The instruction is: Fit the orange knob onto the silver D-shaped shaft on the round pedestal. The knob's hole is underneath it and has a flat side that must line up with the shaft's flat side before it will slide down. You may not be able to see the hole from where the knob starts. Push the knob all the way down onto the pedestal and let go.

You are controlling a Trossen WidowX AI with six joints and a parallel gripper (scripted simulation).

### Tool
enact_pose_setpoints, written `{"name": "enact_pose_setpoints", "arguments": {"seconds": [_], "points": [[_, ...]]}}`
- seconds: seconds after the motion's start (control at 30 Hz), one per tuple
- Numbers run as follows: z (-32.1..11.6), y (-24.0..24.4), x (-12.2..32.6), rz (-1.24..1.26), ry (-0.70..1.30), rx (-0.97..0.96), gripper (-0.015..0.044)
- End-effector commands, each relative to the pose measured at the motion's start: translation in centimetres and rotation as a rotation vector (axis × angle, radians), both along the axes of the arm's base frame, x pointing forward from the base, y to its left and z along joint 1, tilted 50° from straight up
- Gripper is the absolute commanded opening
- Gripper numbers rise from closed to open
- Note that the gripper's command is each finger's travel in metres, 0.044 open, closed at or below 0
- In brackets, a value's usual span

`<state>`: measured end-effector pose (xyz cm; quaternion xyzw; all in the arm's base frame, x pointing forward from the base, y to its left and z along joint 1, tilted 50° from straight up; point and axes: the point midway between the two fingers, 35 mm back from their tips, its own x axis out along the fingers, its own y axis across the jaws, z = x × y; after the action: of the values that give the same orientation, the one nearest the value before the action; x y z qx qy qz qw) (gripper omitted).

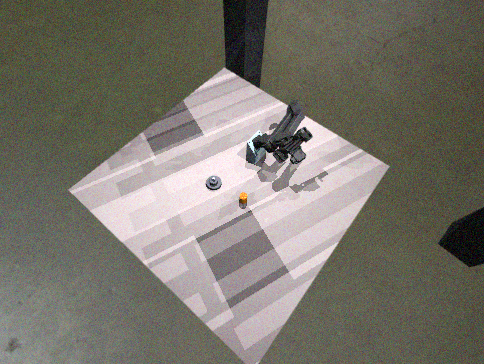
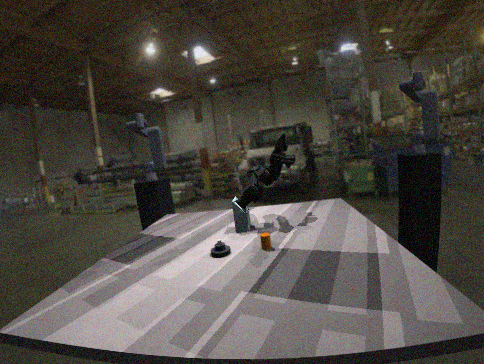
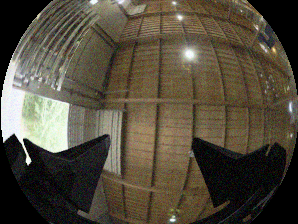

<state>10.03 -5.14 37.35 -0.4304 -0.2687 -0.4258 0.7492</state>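
Observation:
The orange knob (image 1: 243, 198) (image 2: 266, 241) stands on the table as a small upright cylinder; its underside and hole are hidden. The round grey pedestal (image 1: 208, 184) (image 2: 215, 252) stands left of the knob in the top and exterior views. Its short shaft (image 1: 213, 178) (image 2: 219, 243) points up with nothing on it; the flat side is too small to make out. My gripper (image 3: 153, 141) is open and empty in the wrist view, its fingers wide apart and facing the ceiling. It is well away from the knob, with the arm folded up behind both objects.
The dark arm (image 1: 282, 142) (image 2: 267, 175) rises by a blue-grey block (image 1: 255, 154) (image 2: 241, 221) behind the knob and pedestal. The patterned table top (image 1: 175, 205) (image 2: 165, 300) has light and dark patches. Dark posts (image 1: 243, 40) (image 2: 419, 200) stand beyond its edges.

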Motion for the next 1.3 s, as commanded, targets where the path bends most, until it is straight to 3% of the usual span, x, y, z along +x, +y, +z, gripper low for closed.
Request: {"name": "enact_pose_setpoints", "arguments": {"seconds": [0.0,0.2,0.4,0.67,0.87,1.03,1.17,1.27], "points": [[0.0,0.0,0.0,0.000,0.000,0.000,0.0426],[0.3,1.5,2.1,0.122,0.039,-0.015,0.0440],[-0.6,6.0,9.9,0.466,0.297,-0.001,0.0440],[-7.9,10.8,18.8,0.902,0.797,0.396,0.0440],[-14.6,11.5,21.6,0.985,1.084,0.894,0.0440],[-20.4,12.5,21.6,0.924,1.302,1.520,0.0440],[-24.0,13.7,20.0,0.665,1.387,2.164,0.0440],[-25.3,14.7,18.5,0.308,1.341,2.647,0.0440]]}}
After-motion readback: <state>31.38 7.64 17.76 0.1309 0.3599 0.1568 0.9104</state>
